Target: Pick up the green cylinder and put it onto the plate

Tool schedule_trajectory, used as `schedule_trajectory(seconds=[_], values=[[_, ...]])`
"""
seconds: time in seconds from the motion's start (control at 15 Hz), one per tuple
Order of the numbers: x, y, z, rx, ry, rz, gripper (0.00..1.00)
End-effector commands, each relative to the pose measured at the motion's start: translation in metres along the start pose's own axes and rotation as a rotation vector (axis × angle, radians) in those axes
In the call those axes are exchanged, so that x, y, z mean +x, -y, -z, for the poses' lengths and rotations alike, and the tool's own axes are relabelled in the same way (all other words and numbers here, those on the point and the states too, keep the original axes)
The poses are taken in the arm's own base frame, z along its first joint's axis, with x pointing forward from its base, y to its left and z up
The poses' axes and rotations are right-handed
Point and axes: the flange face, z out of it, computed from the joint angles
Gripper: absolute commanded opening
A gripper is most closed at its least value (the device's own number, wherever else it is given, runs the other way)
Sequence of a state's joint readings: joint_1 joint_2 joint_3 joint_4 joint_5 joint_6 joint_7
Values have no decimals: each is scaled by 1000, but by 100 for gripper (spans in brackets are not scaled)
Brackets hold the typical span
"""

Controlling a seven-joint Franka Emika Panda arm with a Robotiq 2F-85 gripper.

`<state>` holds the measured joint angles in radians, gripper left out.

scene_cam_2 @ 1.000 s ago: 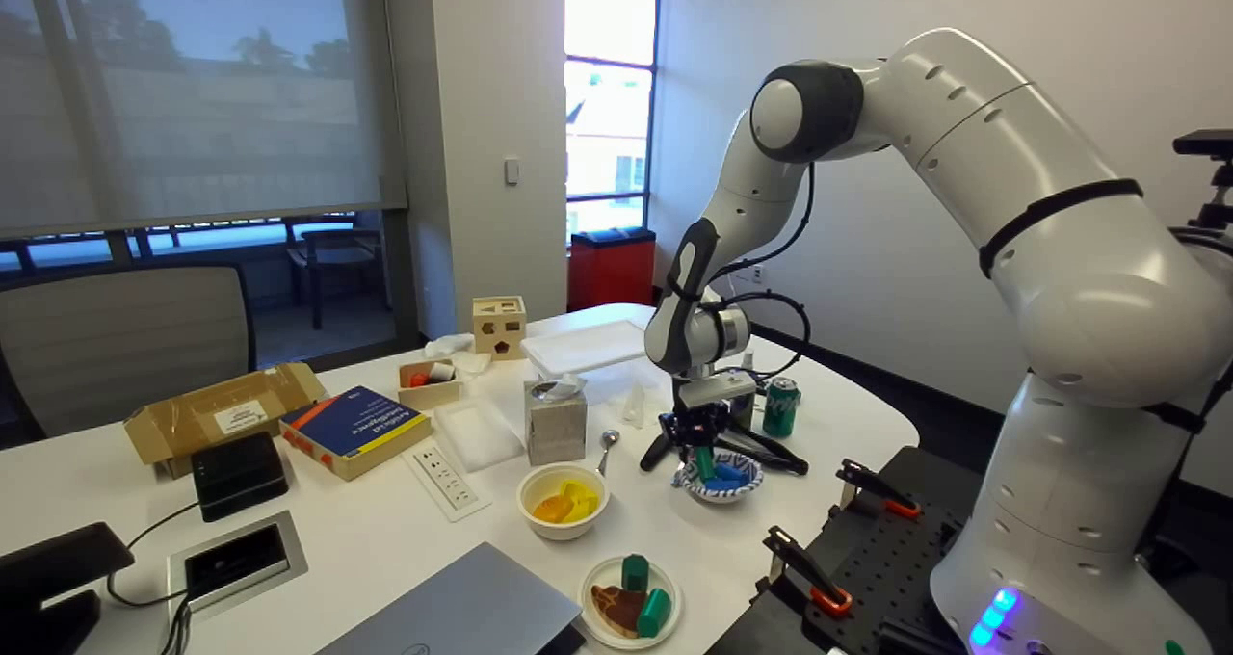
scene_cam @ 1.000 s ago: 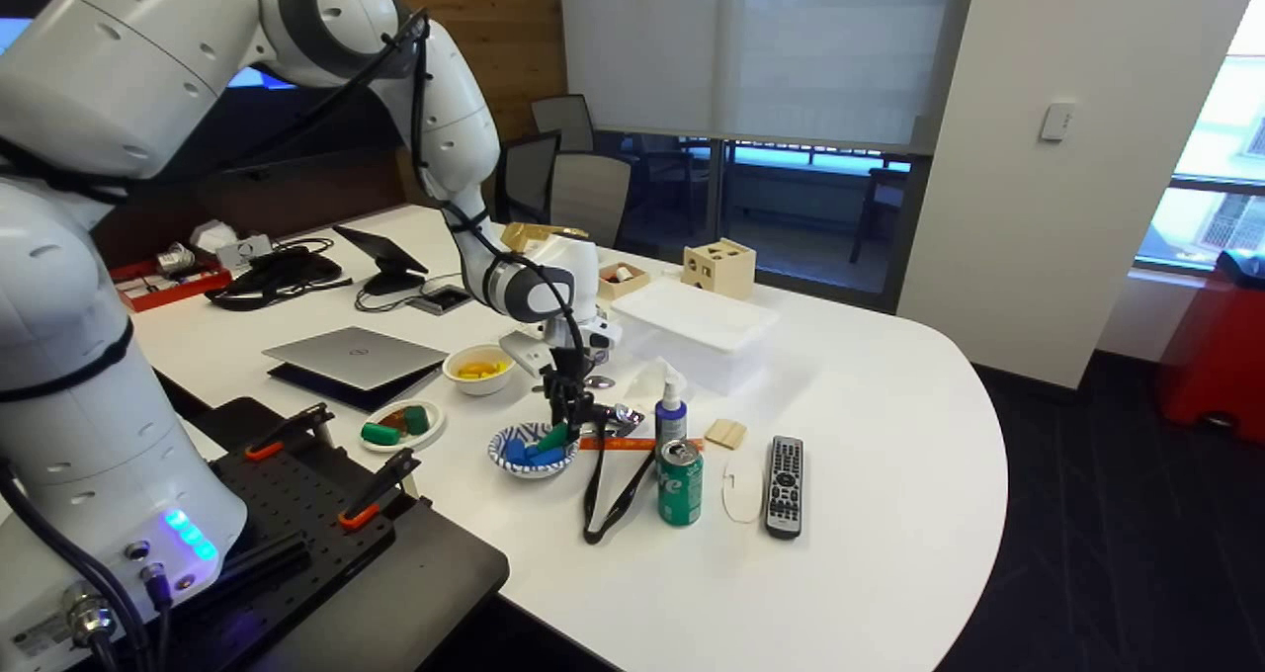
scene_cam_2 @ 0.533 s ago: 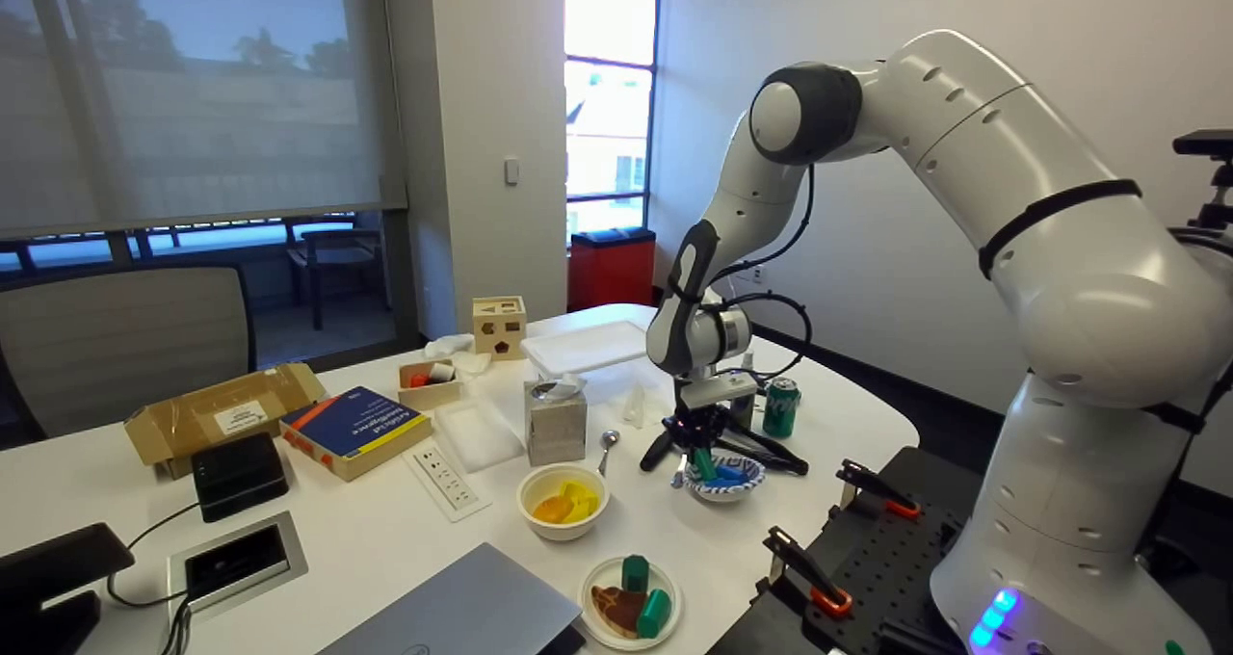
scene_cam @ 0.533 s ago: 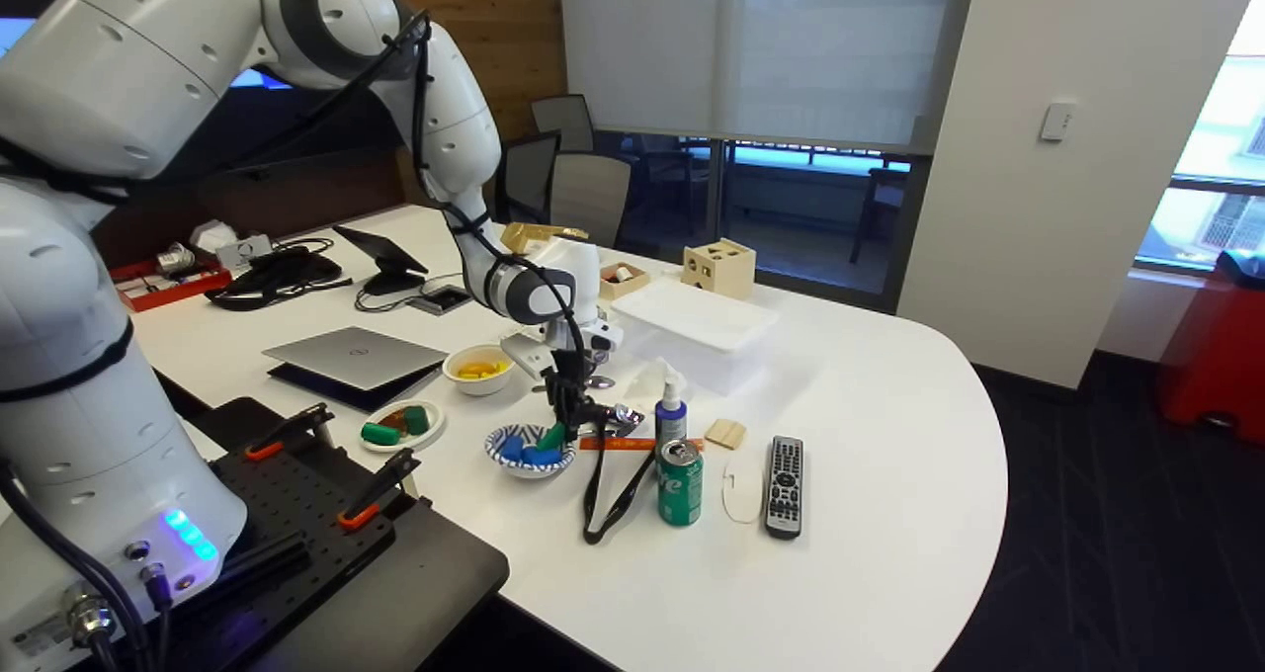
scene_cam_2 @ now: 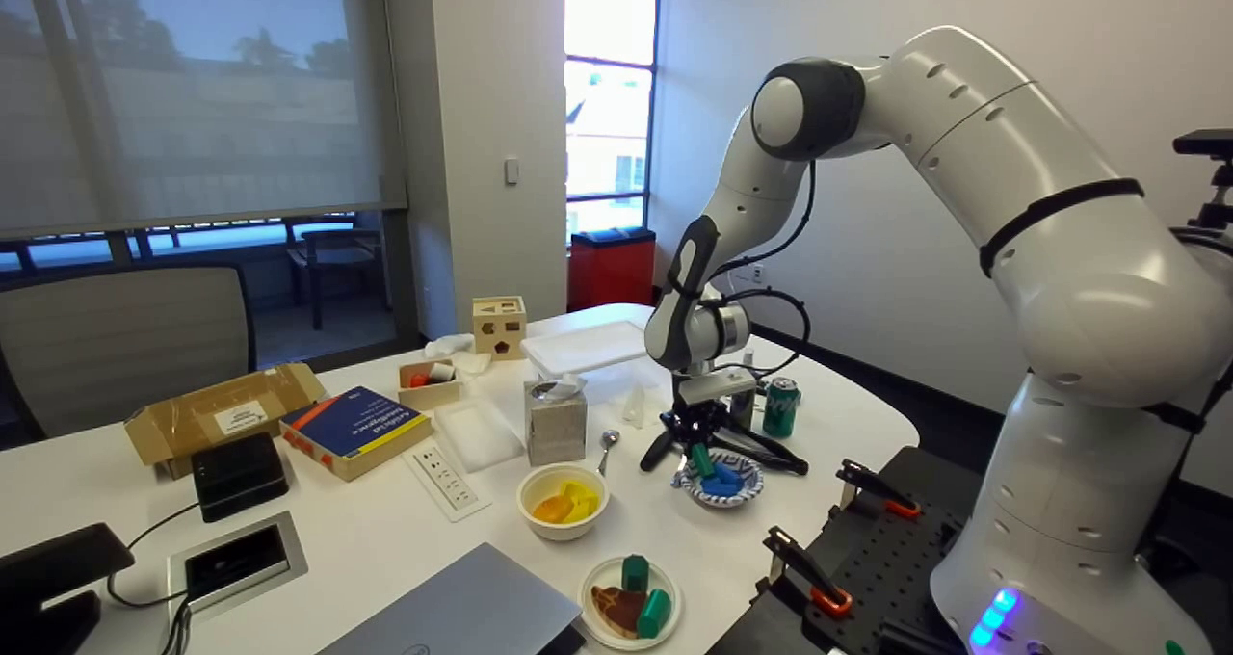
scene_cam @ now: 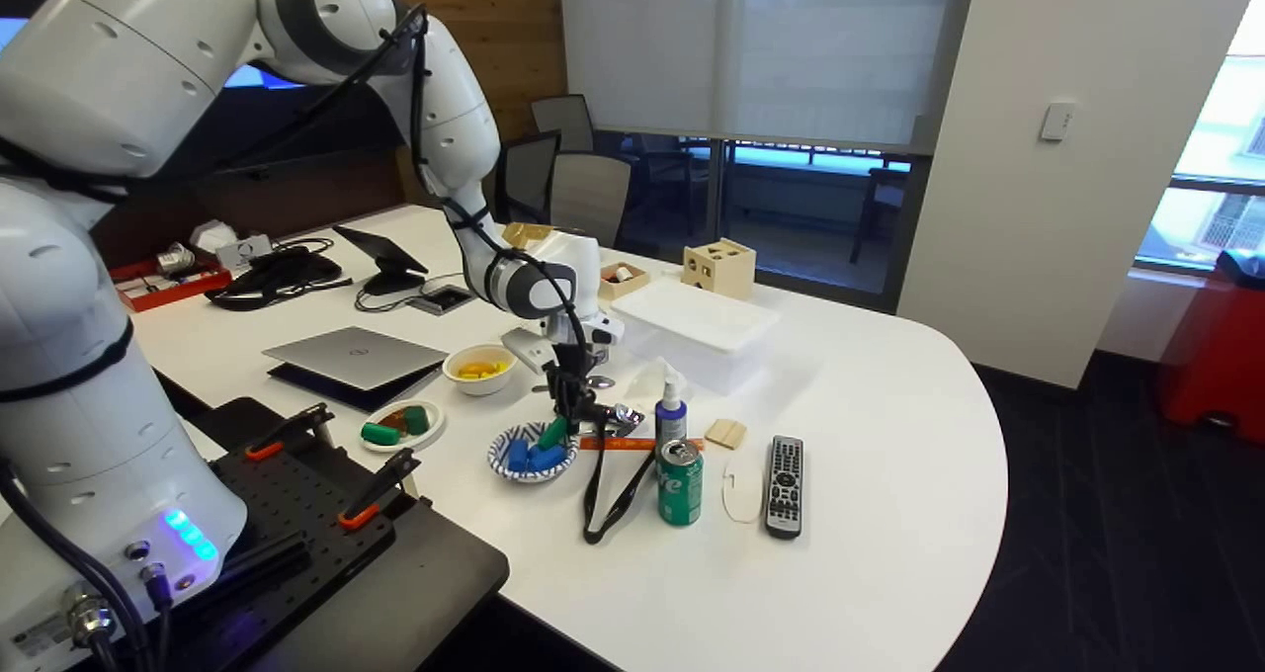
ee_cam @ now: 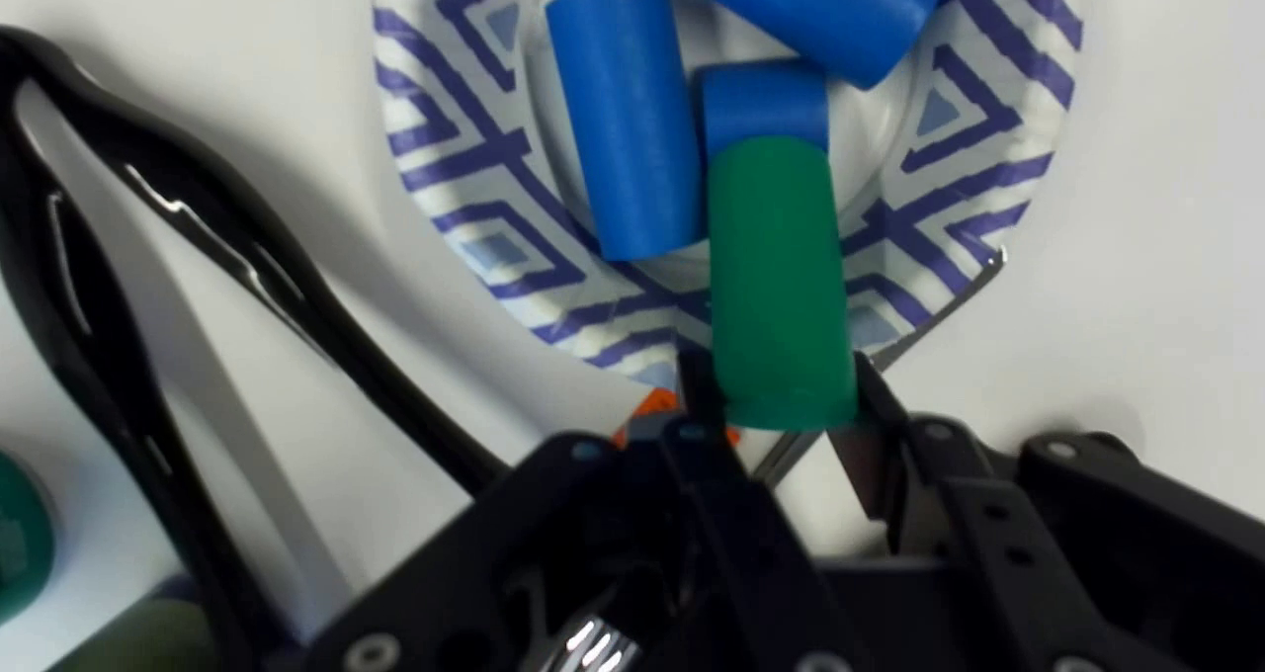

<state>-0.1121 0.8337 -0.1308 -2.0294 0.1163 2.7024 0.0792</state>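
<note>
The green cylinder (ee_cam: 776, 277) is held by one end between the fingertips of my gripper (ee_cam: 781, 395). It hangs tilted over the blue patterned dish (ee_cam: 464, 158); I cannot tell if its free end touches the blue cylinders (ee_cam: 632, 128) lying in the dish. The cylinder (scene_cam: 553, 433) (scene_cam_2: 702, 460) and my gripper (scene_cam: 565, 410) (scene_cam_2: 694, 433) show in both exterior views. The plate (scene_cam_2: 621, 641) is the small, round, pale cream shallow dish beside the laptop. It bears two green blocks and brown pieces. It also shows in an exterior view (scene_cam: 436, 428) and is out of the wrist view.
A cream bowl (scene_cam_2: 525, 506) with yellow pieces and the laptop (scene_cam_2: 462, 607) stand near the plate. Black tongs (scene_cam: 593, 514), a green can (scene_cam: 680, 484) and a spray bottle (scene_cam: 670, 420) are beside the dish. Two clamps (scene_cam_2: 814, 573) stand at the table's edge by the base.
My gripper has closed on the green cylinder. The blue patterned dish has shifted a little, and the blue cylinders in it have settled. The plate has not moved.
</note>
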Motion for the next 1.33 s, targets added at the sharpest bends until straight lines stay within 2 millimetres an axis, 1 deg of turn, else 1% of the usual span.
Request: schedule_trajectory(seconds=[0.0,0.2,0.33,0.4,0.6,0.73,0.87,1.0,1.13,1.27], values=[[-11,13,36,47,-38,63,8],[-24,35,60,82,-46,148,8],[-35,53,69,116,-39,227,8],[-43,66,69,141,-35,279,8],[-76,107,63,211,-14,430,8],[-101,136,53,258,5,515,8],[-127,158,45,293,19,571,8],[-151,173,41,314,23,580,8],[-170,183,38,335,17,568,8],[-181,194,32,366,23,575,8]])
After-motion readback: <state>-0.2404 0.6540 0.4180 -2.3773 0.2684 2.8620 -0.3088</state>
